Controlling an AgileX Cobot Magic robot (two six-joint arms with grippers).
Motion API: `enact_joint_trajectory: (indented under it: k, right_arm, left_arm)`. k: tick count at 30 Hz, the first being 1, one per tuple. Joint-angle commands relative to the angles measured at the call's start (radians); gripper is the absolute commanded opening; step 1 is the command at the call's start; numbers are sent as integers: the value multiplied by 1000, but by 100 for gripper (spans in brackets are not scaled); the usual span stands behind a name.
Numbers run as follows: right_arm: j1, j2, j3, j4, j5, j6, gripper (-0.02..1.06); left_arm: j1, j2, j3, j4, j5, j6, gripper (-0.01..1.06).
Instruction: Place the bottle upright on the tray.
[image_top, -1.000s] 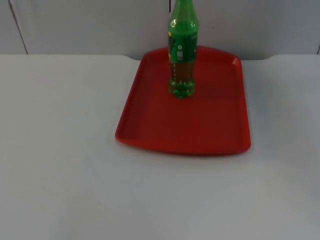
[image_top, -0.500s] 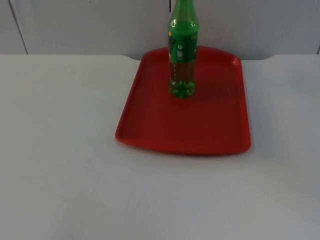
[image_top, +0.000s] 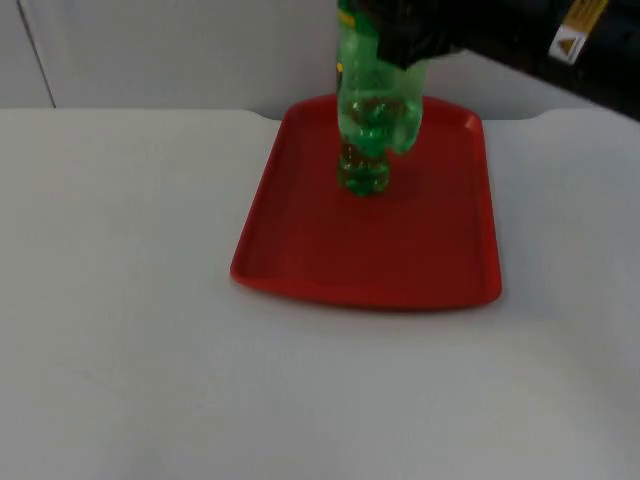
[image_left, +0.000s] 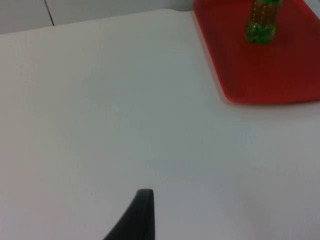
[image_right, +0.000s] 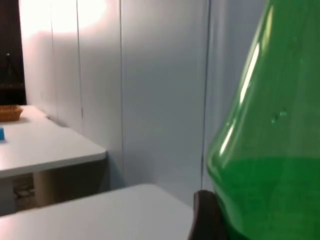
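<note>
Standing near the far edge of the red tray (image_top: 400, 250), the green bottle (image_top: 364, 150) is behind a second one held over the tray by the right gripper (image_top: 405, 45), so any move should be straight and gentle, while the left gripper (image_left: 137, 217) is waiting over the worktop (image_top: 120, 300).

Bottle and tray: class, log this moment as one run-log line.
bottle: upright on red tray | right gripper: holds second bottle over tray | left gripper: waits over table
</note>
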Motion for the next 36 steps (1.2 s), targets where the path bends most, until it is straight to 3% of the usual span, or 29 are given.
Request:
enact_joint_trajectory:
  k: [1,6,15,21,36]
  right_arm:
    - [1,62,-16,-9,-73,-12,0]
    - [1,174,-46,-24,-143,-26,0]
    - [-26,299,-140,-66,-143,-26,0]
    - [-73,351,-215,-153,-143,-15,0]
    - [-92,477,-340,-169,-143,9,0]
  left_arm:
    - [3,-3,4,1,-1,-6,105]
    - [3,-3,4,1,-1,-6,105]
    - [3,-3,4,2,-1,-6,105]
    - [3,-3,4,2,-1,-6,105]
    - [3,-3,4,2,-1,-6,105]
